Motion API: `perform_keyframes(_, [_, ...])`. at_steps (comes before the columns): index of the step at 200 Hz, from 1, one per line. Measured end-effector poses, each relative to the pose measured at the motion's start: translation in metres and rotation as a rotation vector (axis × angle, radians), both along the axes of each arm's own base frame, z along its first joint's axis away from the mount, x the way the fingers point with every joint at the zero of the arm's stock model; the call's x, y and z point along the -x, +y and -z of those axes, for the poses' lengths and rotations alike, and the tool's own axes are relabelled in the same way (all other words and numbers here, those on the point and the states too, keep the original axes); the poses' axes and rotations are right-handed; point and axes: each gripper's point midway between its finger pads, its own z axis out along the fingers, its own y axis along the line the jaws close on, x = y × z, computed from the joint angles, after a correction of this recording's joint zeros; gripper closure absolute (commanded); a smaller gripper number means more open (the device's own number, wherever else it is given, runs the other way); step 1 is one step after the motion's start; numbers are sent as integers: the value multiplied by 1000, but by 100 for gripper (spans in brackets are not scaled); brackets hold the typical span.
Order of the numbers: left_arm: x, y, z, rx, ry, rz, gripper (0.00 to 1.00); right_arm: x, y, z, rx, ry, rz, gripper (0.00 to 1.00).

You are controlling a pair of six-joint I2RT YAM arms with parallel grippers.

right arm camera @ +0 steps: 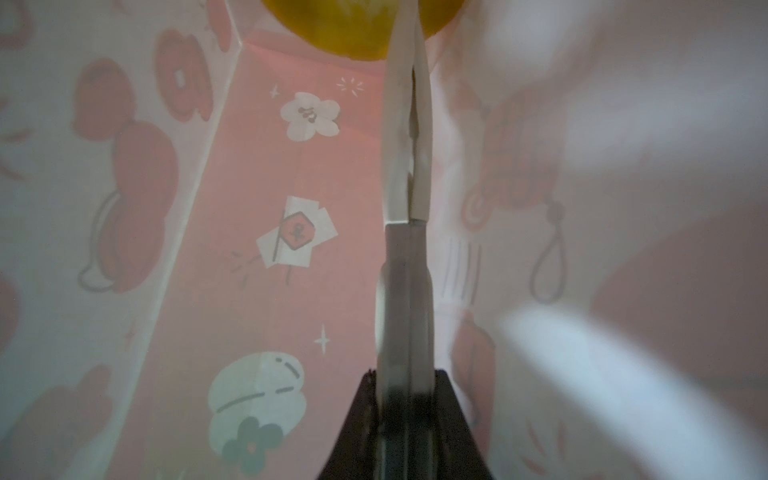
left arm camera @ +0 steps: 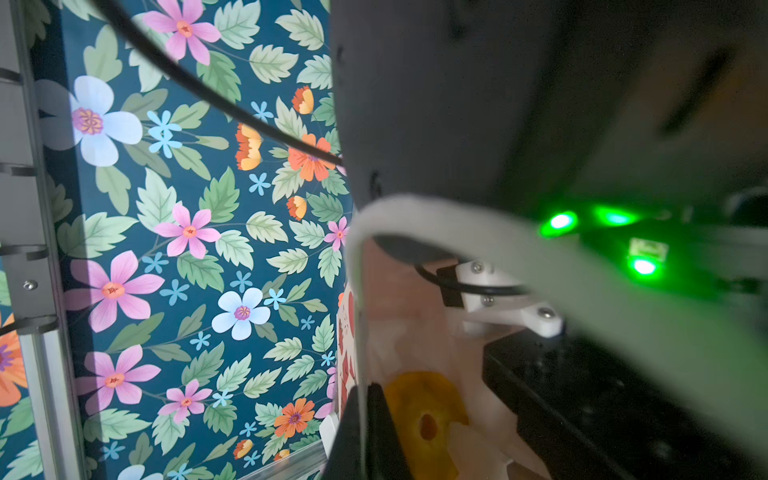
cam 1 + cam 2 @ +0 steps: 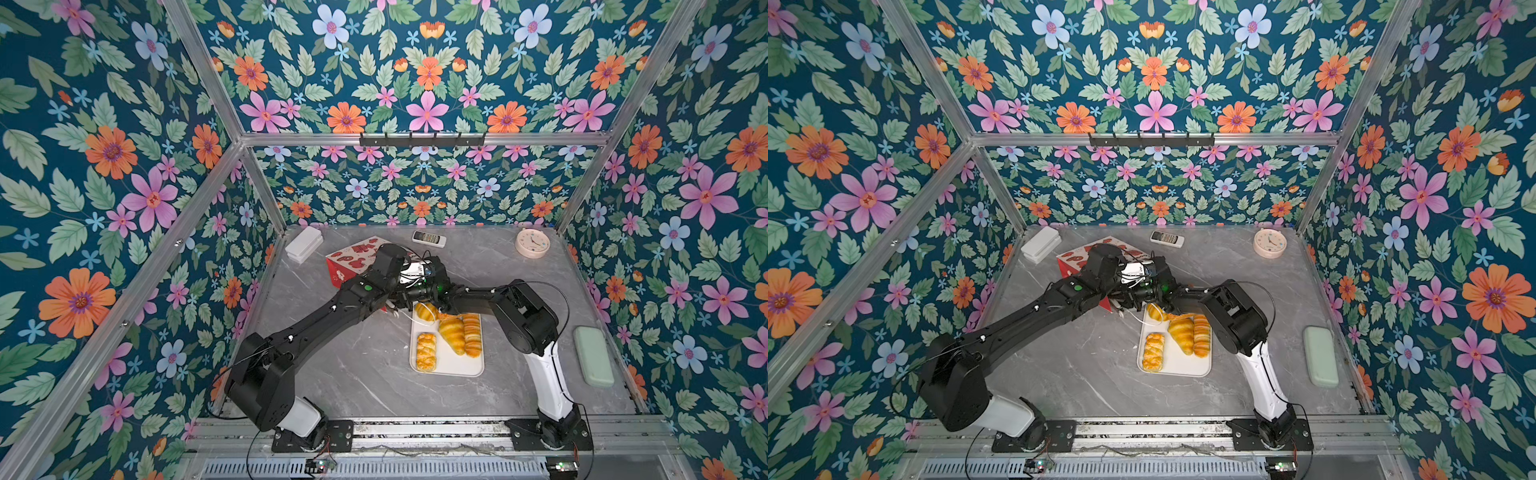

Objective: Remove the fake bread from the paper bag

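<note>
**A:** So, which step is in hand?

**B:** The middle of the job, I judge. The paper bag (image 3: 352, 254) lies tipped over on the grey marbled surface (image 3: 374, 374), left of centre and towards the far side. Its mouth faces near-right, and both black arms meet there. At least four pieces of fake bread sit on a flat white tray (image 3: 448, 368) just near-right of the bag. Among them are a plaited piece (image 3: 426, 351), a croissant (image 3: 453, 336) and a ridged loaf (image 3: 472, 336).

**A:** And the pincers?

**B:** The left pincer (image 2: 366, 392) is clamped on the bag's white rim, holding the mouth open. The right pincer (image 1: 409, 25) is deep inside the bag with its pale fingers pressed together. Their tips reach a yellow ring bagel (image 2: 409, 395) at the bag's far end. Whether they pinch any of it I cannot tell.

**A:** What does the next move call for?

**B:** Probably a firm hold on the bagel's ring, then a straight draw out towards the tray while the rim is kept steady.

**A:** Materials?

**B:** The bag is thin creased paper, white with red motifs. It glows pink inside, and a soft white cord handle (image 2: 436, 212) hangs at the mouth. The bread is glossy and looks hard, golden to orange-brown. The bagel is round with a small hole. The tray is smooth, with rounded corners.
</note>
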Motion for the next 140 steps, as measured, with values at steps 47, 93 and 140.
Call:
perform_keyframes(47, [-19, -20, -3, -12, -5, 15, 100, 6, 10, -13, -64, 33, -12, 97])
perform_keyframes(93, [-15, -22, -2, 41, -39, 12, 100, 12, 9, -9, -49, 16, -12, 97])
perform_keyframes(140, [13, 1, 11, 90, -59, -13, 100, 16, -5, 12, 8, 15, 3, 98])
